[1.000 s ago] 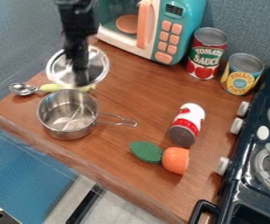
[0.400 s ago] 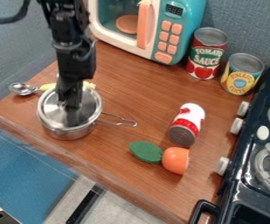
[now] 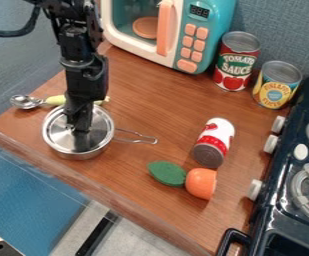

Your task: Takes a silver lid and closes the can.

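Pinching silver lid [image 3: 102, 129] with gripper [image 3: 80, 128], over saucepan [image 3: 83, 156] at left of frame. Keep level; press lightly, check even seating before releasing.

Behind, a textured blue-grey back wall [image 3: 283, 25]; at left, a blue-grey side wall [image 3: 16, 57]. Between, a brown wood-grain tabletop [image 3: 146, 102], softly lit, with a transparent edging [image 3: 83, 186] along the near-left side. Beyond, a blue panel [image 3: 33, 182] and pale grey floor [image 3: 140, 232] beside a black strip [image 3: 96, 233].
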Motion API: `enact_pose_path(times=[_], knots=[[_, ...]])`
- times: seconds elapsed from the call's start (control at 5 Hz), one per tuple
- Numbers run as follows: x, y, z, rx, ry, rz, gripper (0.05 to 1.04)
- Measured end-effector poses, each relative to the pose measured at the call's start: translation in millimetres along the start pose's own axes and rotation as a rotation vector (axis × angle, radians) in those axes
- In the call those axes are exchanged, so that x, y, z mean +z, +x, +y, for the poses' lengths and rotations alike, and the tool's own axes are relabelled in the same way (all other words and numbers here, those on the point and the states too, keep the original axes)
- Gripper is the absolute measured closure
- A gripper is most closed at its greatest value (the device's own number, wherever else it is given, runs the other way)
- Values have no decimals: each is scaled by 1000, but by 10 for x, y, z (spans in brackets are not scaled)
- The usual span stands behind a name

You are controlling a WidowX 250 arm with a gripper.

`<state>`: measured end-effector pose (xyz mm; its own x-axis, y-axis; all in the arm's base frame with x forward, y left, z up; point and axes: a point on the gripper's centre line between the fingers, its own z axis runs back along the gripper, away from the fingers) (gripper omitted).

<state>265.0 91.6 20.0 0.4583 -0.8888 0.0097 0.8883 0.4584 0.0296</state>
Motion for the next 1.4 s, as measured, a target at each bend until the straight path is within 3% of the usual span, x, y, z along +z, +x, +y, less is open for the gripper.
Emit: enact_pose_path(times=[0.4, 0.6, 1.0, 1.2, 1.4], knots=[[-1, -10, 46, 8, 4, 7, 1008], [-3, -25, 52, 15, 0, 18, 855], [6, -54, 49, 41, -2, 25, 285], [36, -44, 56, 42, 6, 18, 80], [208, -17, 42, 38, 29, -13, 81]])
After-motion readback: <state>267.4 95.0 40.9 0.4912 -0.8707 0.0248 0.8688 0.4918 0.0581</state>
